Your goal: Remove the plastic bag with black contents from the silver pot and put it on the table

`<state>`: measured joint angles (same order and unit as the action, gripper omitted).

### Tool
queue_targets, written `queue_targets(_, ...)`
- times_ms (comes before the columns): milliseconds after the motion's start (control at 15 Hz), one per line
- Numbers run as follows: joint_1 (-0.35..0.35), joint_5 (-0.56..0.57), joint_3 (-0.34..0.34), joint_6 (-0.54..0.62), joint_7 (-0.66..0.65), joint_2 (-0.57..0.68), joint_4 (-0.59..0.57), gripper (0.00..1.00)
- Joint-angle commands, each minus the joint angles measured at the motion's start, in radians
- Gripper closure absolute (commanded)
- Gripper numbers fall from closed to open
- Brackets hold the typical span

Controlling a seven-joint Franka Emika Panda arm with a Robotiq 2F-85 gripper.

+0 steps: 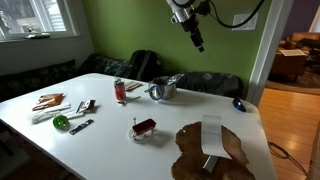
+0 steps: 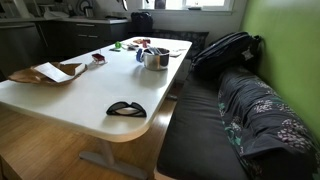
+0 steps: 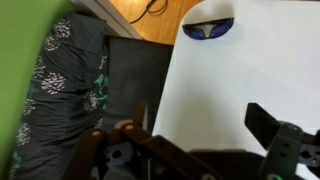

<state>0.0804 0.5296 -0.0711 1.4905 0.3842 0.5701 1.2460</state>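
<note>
The silver pot (image 1: 163, 90) stands on the white table (image 1: 110, 145) near its far edge and also shows in an exterior view (image 2: 155, 58). A clear plastic bag with dark contents (image 1: 143, 128) is still in the pot, sticking up over its rim; it is small and hard to make out in an exterior view (image 2: 97, 58). My gripper (image 1: 197, 40) hangs high above the table, to the right of the pot and well clear of both. In the wrist view its fingers (image 3: 205, 125) are spread wide with nothing between them.
A wooden board (image 1: 215, 155) with a white sheet lies at the table's near end. A dark blue object (image 3: 208, 28) sits by the rounded table end. A red can (image 1: 120, 90), a green item (image 1: 61, 121) and small tools (image 1: 48, 101) lie to the left. A cushioned bench (image 2: 230, 110) runs alongside.
</note>
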Motion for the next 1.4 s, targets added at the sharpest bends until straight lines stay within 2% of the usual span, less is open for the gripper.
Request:
queue_targets(0,0.013,-0.024,0.017,-0.037,0.028,0.022,-0.035,0.00)
queue_targets(133,0.013,-0.034,0.017,-0.059,0.048,0.047,-0.072,0.00)
queue_targets(200,-0.016,-0.107,-0.006,0.034,0.004,0.035,-0.059,0.00)
queue_targets(533,-0.066,-0.267,-0.013,0.344,0.004,0.069,-0.021,0.00)
queue_targets(667,-0.099,-0.325,-0.011,0.477,0.023,0.103,-0.033,0.00)
queue_targets(800,-0.133,-0.387,-0.015,0.556,0.048,0.152,-0.064,0.00)
queue_targets(1000,-0.146,-0.404,-0.011,0.602,0.099,0.189,-0.061,0.00)
queue_targets(1200,-0.158,-0.426,-0.016,0.524,0.109,0.195,-0.065,0.00)
queue_targets(1267,-0.140,-0.395,0.006,0.569,0.078,0.188,-0.046,0.00)
queue_targets(1333,-0.141,-0.401,0.005,0.559,0.080,0.190,-0.046,0.00)
